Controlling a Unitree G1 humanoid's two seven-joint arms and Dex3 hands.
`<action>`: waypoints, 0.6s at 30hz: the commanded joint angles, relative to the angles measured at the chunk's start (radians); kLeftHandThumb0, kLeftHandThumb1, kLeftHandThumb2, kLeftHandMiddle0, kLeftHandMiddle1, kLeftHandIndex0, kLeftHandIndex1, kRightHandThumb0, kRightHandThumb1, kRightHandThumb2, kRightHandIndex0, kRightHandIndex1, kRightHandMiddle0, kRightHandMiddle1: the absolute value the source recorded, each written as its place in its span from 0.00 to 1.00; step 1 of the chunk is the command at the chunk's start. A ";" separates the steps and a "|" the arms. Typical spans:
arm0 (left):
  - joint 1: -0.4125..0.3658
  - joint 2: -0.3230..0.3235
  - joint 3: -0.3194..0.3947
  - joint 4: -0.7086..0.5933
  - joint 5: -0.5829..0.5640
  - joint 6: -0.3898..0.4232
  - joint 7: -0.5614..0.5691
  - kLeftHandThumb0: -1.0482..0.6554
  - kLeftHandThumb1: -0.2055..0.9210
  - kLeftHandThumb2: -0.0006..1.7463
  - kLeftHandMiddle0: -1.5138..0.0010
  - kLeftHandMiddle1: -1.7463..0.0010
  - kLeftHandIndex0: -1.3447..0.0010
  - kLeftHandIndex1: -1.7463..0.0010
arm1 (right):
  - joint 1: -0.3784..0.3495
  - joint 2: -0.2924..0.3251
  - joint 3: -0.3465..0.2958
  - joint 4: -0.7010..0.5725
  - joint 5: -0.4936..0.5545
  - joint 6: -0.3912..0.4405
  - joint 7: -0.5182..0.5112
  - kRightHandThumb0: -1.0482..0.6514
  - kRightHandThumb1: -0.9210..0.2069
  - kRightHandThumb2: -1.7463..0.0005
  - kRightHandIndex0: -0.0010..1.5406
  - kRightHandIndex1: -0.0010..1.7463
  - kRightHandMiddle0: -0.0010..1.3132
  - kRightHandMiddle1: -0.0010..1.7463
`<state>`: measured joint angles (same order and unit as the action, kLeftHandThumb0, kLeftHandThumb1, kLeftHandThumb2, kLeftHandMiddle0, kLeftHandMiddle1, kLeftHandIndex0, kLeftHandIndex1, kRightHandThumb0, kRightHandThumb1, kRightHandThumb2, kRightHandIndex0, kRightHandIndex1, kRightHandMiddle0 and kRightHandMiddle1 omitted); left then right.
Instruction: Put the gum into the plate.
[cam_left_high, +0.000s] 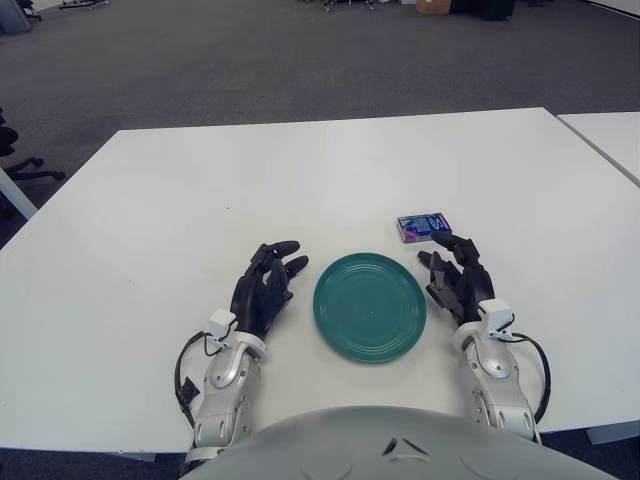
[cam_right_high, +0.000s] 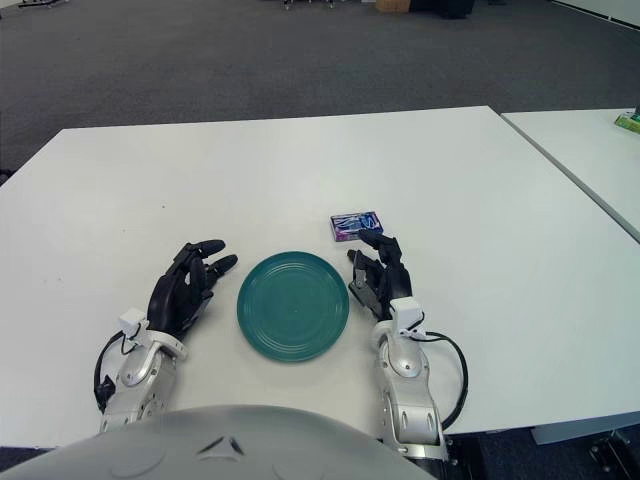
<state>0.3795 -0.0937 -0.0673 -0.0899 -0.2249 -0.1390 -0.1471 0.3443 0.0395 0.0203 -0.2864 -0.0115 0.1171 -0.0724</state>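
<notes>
Closest to the camera, a grey rounded part of the robot's body (cam_left_high: 400, 445) is filling the bottom edge of the view, and both forearms are reaching forward from it over the white table (cam_left_high: 300, 170). Between the two hands, a round teal plate (cam_left_high: 370, 306) is sitting flat on the table with nothing in it. To the plate's left, the left hand (cam_left_high: 268, 286) is showing with its dark fingers loosely extended and holding nothing. To the plate's right, the right hand (cam_left_high: 458, 278) is likewise showing with its fingers relaxed and spread, gripping nothing, its fingertips pointing toward the gum. That gum (cam_left_high: 424, 227), a small purple and blue pack, is lying flat on the table just beyond the right hand's fingertips, outside the plate and near its far right rim. Whether the fingertips are touching the pack cannot be told.
</notes>
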 joint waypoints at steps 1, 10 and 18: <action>-0.008 -0.003 -0.003 0.016 0.005 0.012 0.003 0.15 1.00 0.42 0.68 0.57 0.71 0.34 | -0.090 -0.060 -0.057 -0.145 0.026 0.111 0.028 0.31 0.00 0.55 0.31 0.31 0.11 0.57; -0.018 -0.009 -0.005 0.030 0.011 0.009 0.004 0.16 1.00 0.43 0.68 0.56 0.70 0.34 | -0.226 -0.279 -0.068 -0.236 -0.229 0.020 0.059 0.28 0.00 0.60 0.28 0.31 0.07 0.57; -0.034 -0.020 -0.011 0.052 0.017 0.004 0.007 0.15 1.00 0.43 0.70 0.58 0.70 0.34 | -0.392 -0.487 -0.035 -0.095 -0.548 -0.045 0.051 0.24 0.00 0.64 0.24 0.23 0.02 0.56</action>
<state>0.3542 -0.1102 -0.0753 -0.0641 -0.2179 -0.1447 -0.1470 0.0128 -0.4031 -0.0427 -0.4484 -0.4663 0.0744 -0.0235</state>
